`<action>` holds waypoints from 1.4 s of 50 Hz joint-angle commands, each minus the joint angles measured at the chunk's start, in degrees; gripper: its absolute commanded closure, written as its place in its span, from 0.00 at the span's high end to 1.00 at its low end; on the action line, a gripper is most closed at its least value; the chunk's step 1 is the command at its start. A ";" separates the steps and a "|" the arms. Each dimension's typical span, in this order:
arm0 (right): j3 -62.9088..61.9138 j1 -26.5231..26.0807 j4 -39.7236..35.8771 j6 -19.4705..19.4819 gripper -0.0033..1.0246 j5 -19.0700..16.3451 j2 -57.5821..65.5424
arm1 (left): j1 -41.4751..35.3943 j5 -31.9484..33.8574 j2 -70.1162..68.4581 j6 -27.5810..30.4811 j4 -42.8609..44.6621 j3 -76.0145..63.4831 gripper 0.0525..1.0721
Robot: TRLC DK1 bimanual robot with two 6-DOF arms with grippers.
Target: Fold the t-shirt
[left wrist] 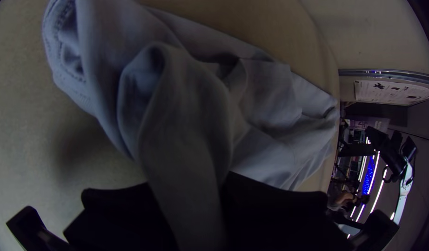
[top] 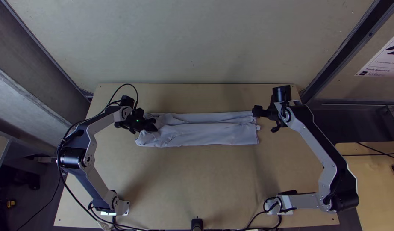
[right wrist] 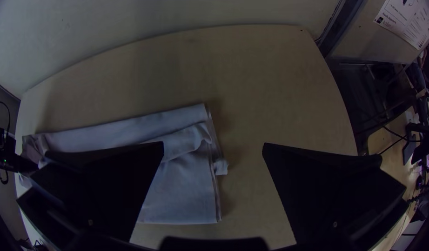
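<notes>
- Left pincer (left wrist: 189, 186) here, clamped on a pinch of the t-shirt (top: 210, 133), with cloth running up between the fingers. Right pincer (right wrist: 213, 146) is wide open near the other end, nothing in it.
- Shirt's lying across the table (top: 197, 179) as a long narrow strip, fairly flat at the right end, bunched and puckered where I've got hold of it.
- What worries me: only one end is held. If I lift or pull from here, the whole strip could slide or twist, and the long folds might open up.
- Also, if I've only caught the upper layers, the lower ones would stay behind and the fold comes out crooked imo.
- There's a little tab of cloth (right wrist: 220, 167) poking out past the right end; tuck it or it'll spoil the edge.
- Can't tell how many layers I've pinched, or whether it's sleeve, hem or body. Right wrist view: one finger covers part of the strip.
</notes>
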 commanded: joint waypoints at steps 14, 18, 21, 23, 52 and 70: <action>-2.16 -3.20 2.26 1.48 0.96 0.58 -4.64 | 12.04 -9.78 -4.09 10.03 -9.07 1.64 0.03; -2.77 -3.73 2.26 1.48 0.96 0.58 -5.17 | 15.64 -11.36 -4.09 13.37 -10.56 3.14 0.03; -3.30 -4.26 2.26 1.48 0.96 0.58 -5.61 | 18.01 -13.47 -4.09 15.74 -10.65 3.75 0.03; -3.65 -4.52 2.26 1.48 0.96 0.58 -5.96 | 19.60 -14.79 -3.91 17.32 -10.65 4.37 0.03; -8.05 -5.14 3.75 0.96 0.96 0.67 -8.24 | 20.91 -32.80 -10.68 26.99 -15.66 13.42 0.03; -7.96 -6.01 3.84 1.22 0.96 0.58 -8.33 | 3.34 -43.70 -16.48 20.84 -26.03 18.25 0.03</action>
